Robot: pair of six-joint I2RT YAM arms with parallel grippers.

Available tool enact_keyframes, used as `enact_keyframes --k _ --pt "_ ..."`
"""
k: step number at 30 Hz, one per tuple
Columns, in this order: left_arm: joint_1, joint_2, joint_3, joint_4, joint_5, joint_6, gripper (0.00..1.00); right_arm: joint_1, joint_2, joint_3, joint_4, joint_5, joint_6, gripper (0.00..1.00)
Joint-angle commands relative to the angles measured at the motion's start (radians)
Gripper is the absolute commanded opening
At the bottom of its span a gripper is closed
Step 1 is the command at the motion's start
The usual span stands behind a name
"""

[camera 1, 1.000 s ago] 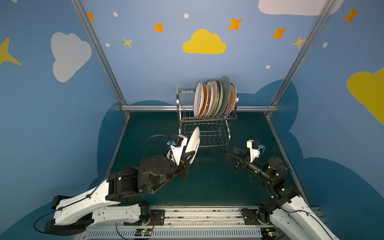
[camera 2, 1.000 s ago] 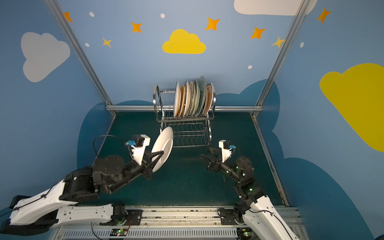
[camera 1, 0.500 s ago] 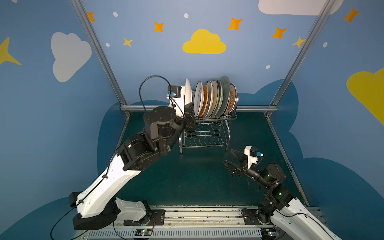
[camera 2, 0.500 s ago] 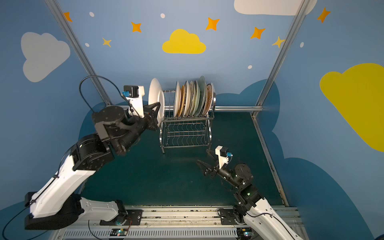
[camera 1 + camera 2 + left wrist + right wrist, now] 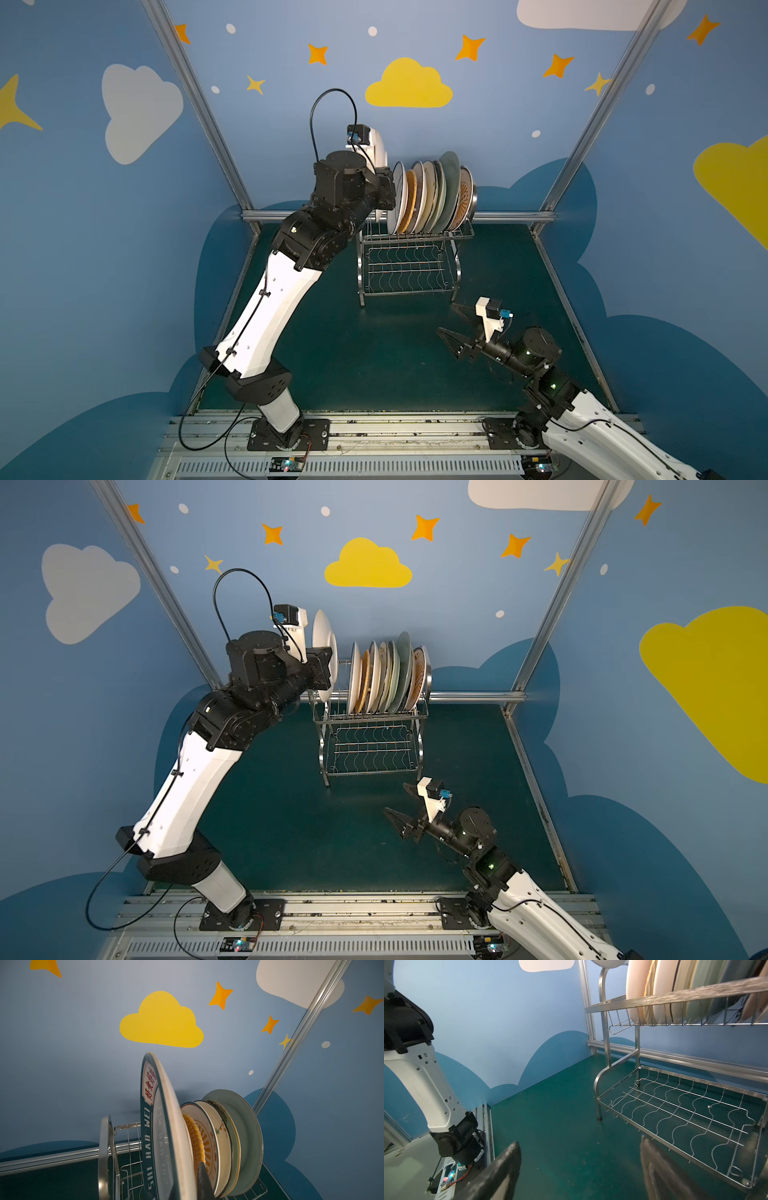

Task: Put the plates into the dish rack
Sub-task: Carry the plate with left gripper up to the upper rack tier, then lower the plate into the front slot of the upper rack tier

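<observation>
The left gripper (image 5: 327, 669) is seen at upper centre of both top views, closed on the lower edge of a teal lettered-rim plate (image 5: 322, 631). This plate is held upright, on edge, at the left end of the dish rack (image 5: 370, 719) upper tier, just beside the row of racked plates (image 5: 390, 675). In the left wrist view one dark finger (image 5: 204, 1184) is pressed against the pale back of the plate. Whether the plate is seated in a slot cannot be told; its lower edge is hidden.

Several plates are stood on edge in the upper tier, leaning slightly right. Nothing is seen on the wavy-wire lower shelf (image 5: 675, 1105).

The right gripper (image 5: 451, 322) is found at lower right, low over the green table (image 5: 374, 353), near the rack's front right leg. Its jaws are spread wide and nothing is held or touched.
</observation>
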Motion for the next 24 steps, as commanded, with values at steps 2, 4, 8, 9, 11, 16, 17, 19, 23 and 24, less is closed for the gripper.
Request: enact_keyframes --k 2,4,8,9,11,16,17,19,23,24 --pt "0.042 0.071 0.119 -0.017 0.080 -0.034 0.04 0.025 0.002 0.004 0.032 0.034 -0.039 0.88" --pt "0.060 0.109 0.154 -0.029 0.097 -0.044 0.04 0.033 0.007 0.006 0.031 0.040 -0.045 0.88" --pt "0.087 0.177 0.219 -0.050 0.102 -0.049 0.04 0.043 0.023 0.010 0.028 0.046 -0.053 0.88" --pt "0.094 0.194 0.233 -0.058 0.102 -0.055 0.04 0.045 0.027 0.011 0.029 0.046 -0.054 0.88" --pt "0.111 0.221 0.254 -0.068 0.124 -0.069 0.04 0.048 0.034 0.013 0.028 0.049 -0.054 0.88" --pt "0.135 0.256 0.263 -0.072 0.153 -0.095 0.04 0.057 0.045 0.016 0.026 0.052 -0.057 0.88" --pt "0.137 0.259 0.262 -0.072 0.155 -0.102 0.04 0.059 0.048 0.017 0.024 0.052 -0.058 0.88" --pt "0.140 0.265 0.263 -0.073 0.154 -0.105 0.04 0.061 0.051 0.019 0.024 0.052 -0.059 0.88" --pt "0.143 0.279 0.263 -0.073 0.157 -0.109 0.04 0.066 0.054 0.021 0.023 0.058 -0.064 0.88" --pt "0.143 0.281 0.263 -0.075 0.156 -0.111 0.04 0.067 0.054 0.021 0.021 0.058 -0.063 0.88"
